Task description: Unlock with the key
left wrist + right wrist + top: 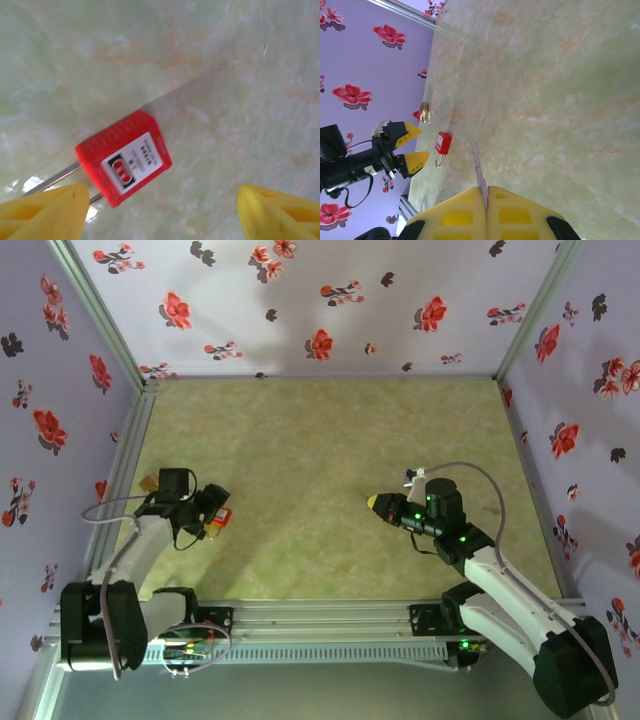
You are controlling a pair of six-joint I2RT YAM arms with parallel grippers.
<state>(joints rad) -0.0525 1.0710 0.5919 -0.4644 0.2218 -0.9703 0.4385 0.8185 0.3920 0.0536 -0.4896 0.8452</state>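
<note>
A red padlock (123, 156) with a white label and a silver U shackle (50, 180) lies flat on the green table. My left gripper (162, 196) hangs open just over it, with the lock near one yellow fingertip (55, 210) and not gripped. In the top view the same lock (221, 521) lies at the left gripper's (211, 513) tip. My right gripper (486, 189) is shut on the key (478, 165). Its thin metal blade sticks out past the pads towards the red padlock (442, 142), and its head is hidden between the fingers. The right gripper (375, 502) is well right of the lock.
A small brass padlock (424, 112) lies by the left wall, also seen in the top view (148, 482) behind the left arm. Flowered walls close in the table on three sides. An aluminium rail (320, 620) runs along the near edge.
</note>
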